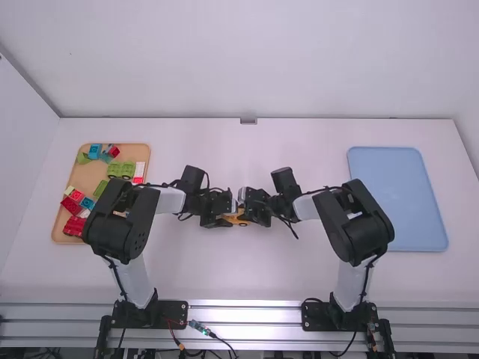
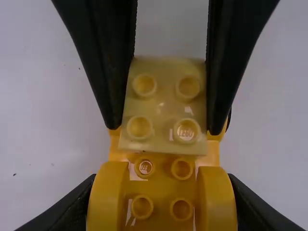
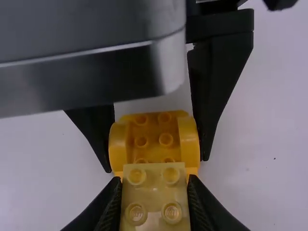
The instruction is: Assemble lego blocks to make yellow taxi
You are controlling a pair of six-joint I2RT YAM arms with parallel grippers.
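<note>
Yellow car (image 2: 162,192) is left of the blue tray (image 1: 397,198), left gripper (image 2: 161,182) clamped on it; right gripper (image 3: 155,184) pinches the pale block (image 3: 154,192) over it, seating unclear; misaligned studs (image 2: 144,167) could cock the block, a lopsided push twist the car loose.

Green blocks (image 1: 121,169), red blocks (image 1: 73,226) and blue blocks (image 1: 95,151) on tan tray (image 1: 87,176) at left side, light-blue tray (image 1: 397,198) at right side, white table (image 1: 239,273)
</note>
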